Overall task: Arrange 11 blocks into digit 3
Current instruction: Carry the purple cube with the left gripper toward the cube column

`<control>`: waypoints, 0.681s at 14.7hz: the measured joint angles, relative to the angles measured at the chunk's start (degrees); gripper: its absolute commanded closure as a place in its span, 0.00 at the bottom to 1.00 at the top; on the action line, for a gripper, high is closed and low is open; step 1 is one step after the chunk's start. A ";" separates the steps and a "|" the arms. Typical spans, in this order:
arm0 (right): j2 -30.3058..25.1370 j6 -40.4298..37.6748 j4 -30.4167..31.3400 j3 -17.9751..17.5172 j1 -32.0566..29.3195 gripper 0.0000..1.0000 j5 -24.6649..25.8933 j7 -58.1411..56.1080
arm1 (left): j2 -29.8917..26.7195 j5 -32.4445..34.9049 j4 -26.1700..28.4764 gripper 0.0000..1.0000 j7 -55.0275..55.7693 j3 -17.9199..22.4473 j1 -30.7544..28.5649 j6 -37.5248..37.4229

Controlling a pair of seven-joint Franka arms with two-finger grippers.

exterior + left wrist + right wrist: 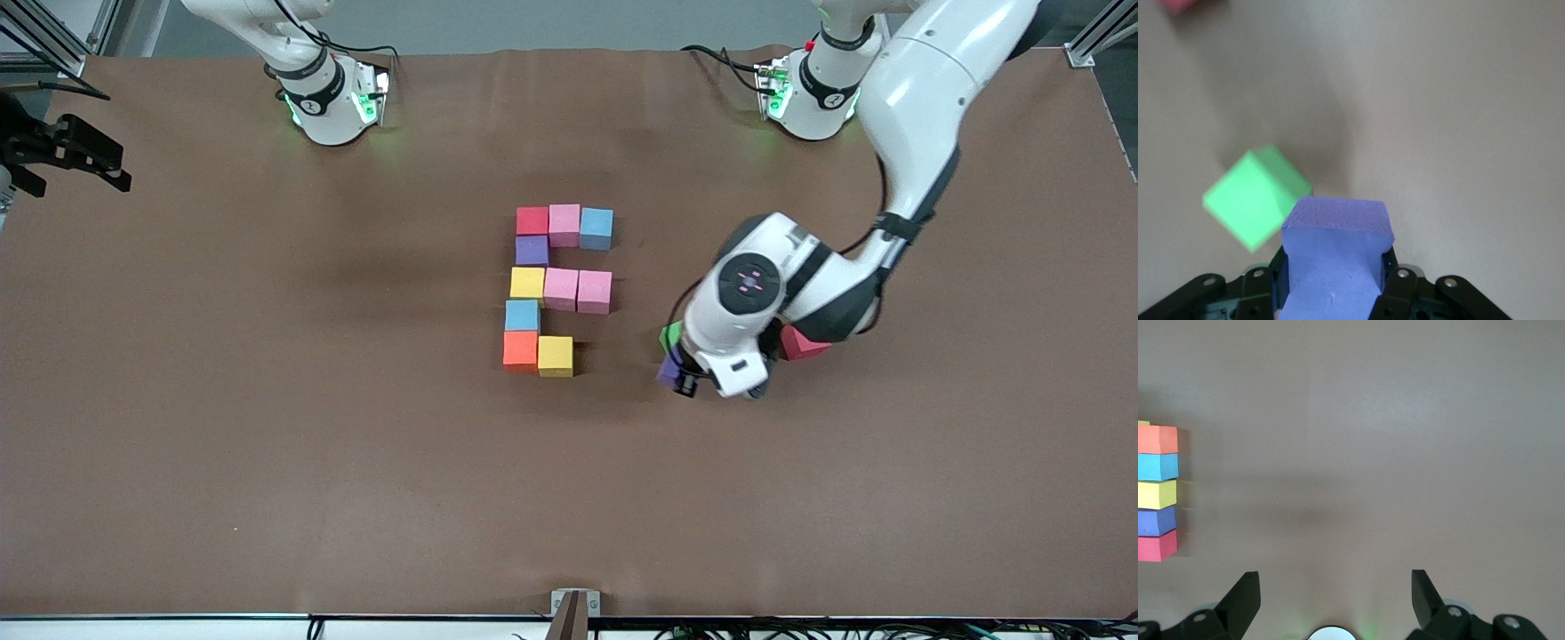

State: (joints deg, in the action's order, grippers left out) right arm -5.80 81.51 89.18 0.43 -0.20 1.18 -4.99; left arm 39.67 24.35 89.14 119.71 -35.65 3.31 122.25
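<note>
A figure of ten touching blocks (556,289) lies mid-table: a red, pink and blue bar, a purple cube, a yellow, pink and pink bar, a blue cube, then orange and yellow. Its side column also shows in the right wrist view (1158,492). My left gripper (680,380) is shut on a purple block (669,368), which also shows in the left wrist view (1338,223), right beside the green cube (671,336), toward the left arm's end from the figure. My right gripper (107,169) is open and empty and waits at the right arm's end of the table.
The green cube shows close to the held block in the left wrist view (1251,197). A loose red cube (807,345) lies partly under the left arm, with its corner in the left wrist view (1178,5). A bracket (574,609) sits at the near table edge.
</note>
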 measured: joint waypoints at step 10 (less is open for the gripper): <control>-0.12 -1.10 -0.07 -0.04 0.08 0.00 -3.01 3.81 | 7.42 -0.03 -5.87 0.75 31.64 6.96 14.08 3.52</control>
State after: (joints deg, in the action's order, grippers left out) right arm -5.92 80.41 89.10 0.40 -0.12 -1.83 -1.17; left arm 47.09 24.32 83.27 151.35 -28.69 17.39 125.77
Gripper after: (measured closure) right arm 0.000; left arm 0.467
